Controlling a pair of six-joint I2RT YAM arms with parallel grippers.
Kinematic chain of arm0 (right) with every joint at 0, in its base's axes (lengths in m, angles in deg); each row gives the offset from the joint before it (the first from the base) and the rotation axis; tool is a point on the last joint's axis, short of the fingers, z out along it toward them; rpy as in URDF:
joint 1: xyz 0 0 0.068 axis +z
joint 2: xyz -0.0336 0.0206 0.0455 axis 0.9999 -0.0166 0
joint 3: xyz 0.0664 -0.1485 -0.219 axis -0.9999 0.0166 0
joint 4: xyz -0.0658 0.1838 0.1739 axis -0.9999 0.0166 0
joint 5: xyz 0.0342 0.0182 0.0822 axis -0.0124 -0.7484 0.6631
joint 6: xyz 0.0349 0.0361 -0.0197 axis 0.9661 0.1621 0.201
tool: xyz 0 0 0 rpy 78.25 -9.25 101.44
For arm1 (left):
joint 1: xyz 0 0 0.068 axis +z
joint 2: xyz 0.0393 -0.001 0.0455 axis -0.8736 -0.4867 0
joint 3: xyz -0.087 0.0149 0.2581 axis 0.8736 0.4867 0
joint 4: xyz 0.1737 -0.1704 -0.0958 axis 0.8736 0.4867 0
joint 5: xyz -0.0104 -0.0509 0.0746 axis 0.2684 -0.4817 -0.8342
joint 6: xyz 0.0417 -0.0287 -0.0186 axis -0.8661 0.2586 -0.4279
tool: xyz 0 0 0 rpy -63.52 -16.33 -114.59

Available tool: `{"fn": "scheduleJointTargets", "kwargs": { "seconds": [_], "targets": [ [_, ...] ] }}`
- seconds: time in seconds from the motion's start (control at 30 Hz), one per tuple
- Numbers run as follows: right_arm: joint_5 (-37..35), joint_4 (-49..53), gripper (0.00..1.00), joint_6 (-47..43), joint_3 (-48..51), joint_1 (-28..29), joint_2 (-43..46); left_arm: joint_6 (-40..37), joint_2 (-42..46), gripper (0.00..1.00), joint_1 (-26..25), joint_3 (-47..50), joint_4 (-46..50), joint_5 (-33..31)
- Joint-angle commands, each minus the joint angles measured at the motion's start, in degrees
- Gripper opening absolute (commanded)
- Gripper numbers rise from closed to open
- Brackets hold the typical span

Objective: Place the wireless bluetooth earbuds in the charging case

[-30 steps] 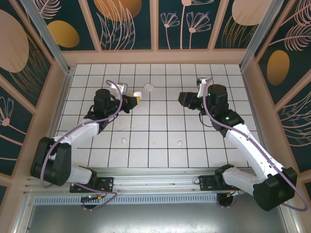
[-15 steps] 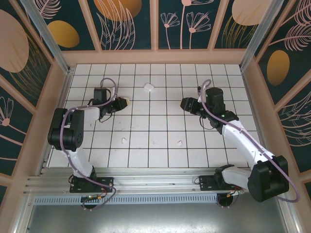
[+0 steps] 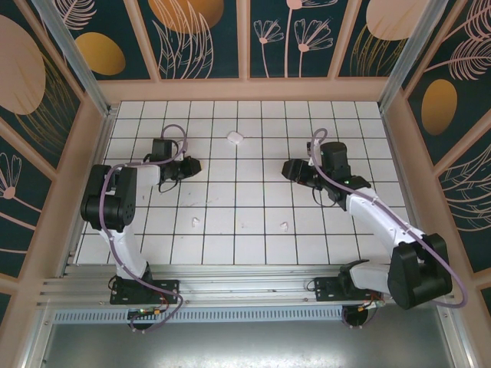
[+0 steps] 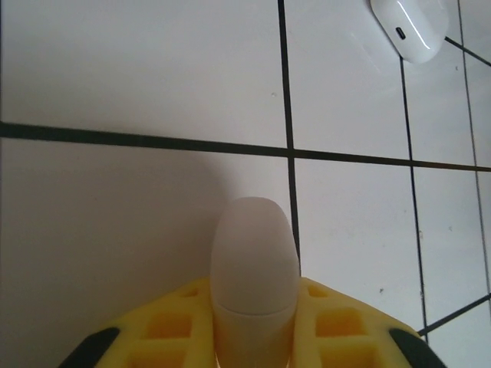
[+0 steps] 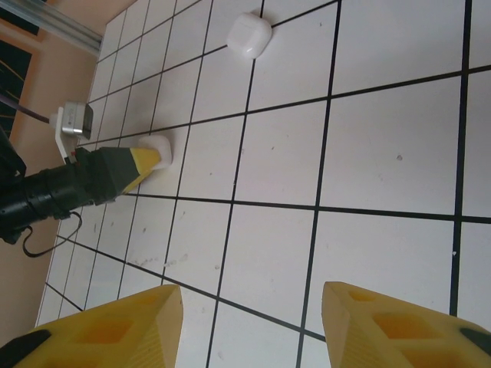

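Two earbuds point(image 3: 195, 223) lie on the tiles well apart from the closed white case point(image 4: 255, 245) the left gripper point(image 3: 190, 164) pinches, right gripper point(image 5: 253, 322) gaping empty well off from it, so a sloppy release could send that rounded case rolling.

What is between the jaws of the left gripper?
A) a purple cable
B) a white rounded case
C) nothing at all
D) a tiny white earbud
B: in the left wrist view, the white rounded case sits between the yellow jaws of the left gripper, and it touches both of them.
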Motion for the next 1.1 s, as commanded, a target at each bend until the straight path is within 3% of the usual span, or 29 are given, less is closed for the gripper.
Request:
{"fn": "scheduleJointTargets", "kwargs": {
  "seconds": [0.0,0.27,0.4,0.63,1.07],
  "targets": [
    [2.21,-1.84,0.52,-0.15,-2.23,-0.41,-2.37,-2.96,1.39,0.28,0.28,-1.78,6.78,-4.84],
    [0.50,-2.15,0.52,-3.31,-6.70,1.80,-8.26,-6.76,7.13,0.47,0.24,-4.03,12.10,-9.53],
    [-2.69,0.38,0.52,-6.05,-13.23,4.28,-15.33,-8.50,10.63,0.53,0.24,-3.65,13.95,-13.10],
    [-8.88,9.64,0.53,-12.15,-34.39,9.90,-32.46,-10.26,17.30,0.58,0.24,-2.47,15.31,-15.74],
    [-20.35,25.04,0.57,-19.41,-74.19,11.98,-64.21,-8.33,16.12,0.58,0.17,-1.95,10.21,-8.70]
  ]
}}
